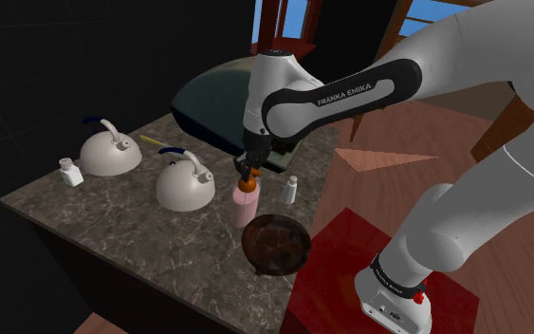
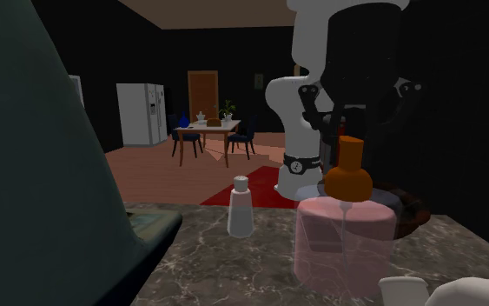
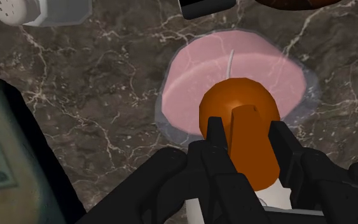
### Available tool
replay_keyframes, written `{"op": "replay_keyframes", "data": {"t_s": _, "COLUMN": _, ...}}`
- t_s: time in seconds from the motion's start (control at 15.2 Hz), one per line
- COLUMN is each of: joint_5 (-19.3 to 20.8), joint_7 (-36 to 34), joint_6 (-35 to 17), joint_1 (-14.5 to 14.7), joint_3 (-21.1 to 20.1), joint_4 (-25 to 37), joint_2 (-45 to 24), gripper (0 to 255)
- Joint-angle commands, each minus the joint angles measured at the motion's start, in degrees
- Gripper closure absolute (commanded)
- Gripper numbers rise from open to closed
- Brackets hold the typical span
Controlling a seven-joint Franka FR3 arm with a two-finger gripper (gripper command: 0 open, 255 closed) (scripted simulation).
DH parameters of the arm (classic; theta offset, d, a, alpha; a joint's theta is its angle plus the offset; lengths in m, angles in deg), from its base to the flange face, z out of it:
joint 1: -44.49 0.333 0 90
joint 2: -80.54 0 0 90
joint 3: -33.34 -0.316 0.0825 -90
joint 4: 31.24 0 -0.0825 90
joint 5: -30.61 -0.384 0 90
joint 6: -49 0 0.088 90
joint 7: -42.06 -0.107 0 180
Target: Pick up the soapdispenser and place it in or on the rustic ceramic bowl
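On marbled counter [image 1: 113,204], end effector [image 3: 245,129] clamped on orange pump [image 3: 238,102] of soap dispenser [image 3: 234,70]; arm [image 1: 350,95] lettered FRANKA EMIKA

The soap dispenser [image 1: 247,202] is showing a translucent pink body under an orange pump, and the gripper [image 3: 246,130] is showing plain black. The tabletop [image 1: 113,213] is wearing dark brown marble with pale veins. The bowl [image 1: 276,244] is showing mottled dark brown, the kettles [image 1: 110,154] [image 1: 185,185] off-white with dark blue handles, the rug [image 1: 350,256] red.
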Motion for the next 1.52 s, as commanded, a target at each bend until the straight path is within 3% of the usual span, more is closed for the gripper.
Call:
{"op": "replay_keyframes", "data": {"t_s": 0.0, "joint_5": 0.0, "joint_7": 0.0, "joint_6": 0.0, "joint_1": 0.0, "joint_3": 0.0, "joint_4": 0.0, "joint_2": 0.0, "gripper": 255}}
{"op": "replay_keyframes", "data": {"t_s": 1.45, "joint_5": -0.5, "joint_7": 0.7, "joint_6": 17.6, "joint_1": -0.1, "joint_3": 1.4, "joint_4": 12.7, "joint_2": 5.0, "gripper": 255}}
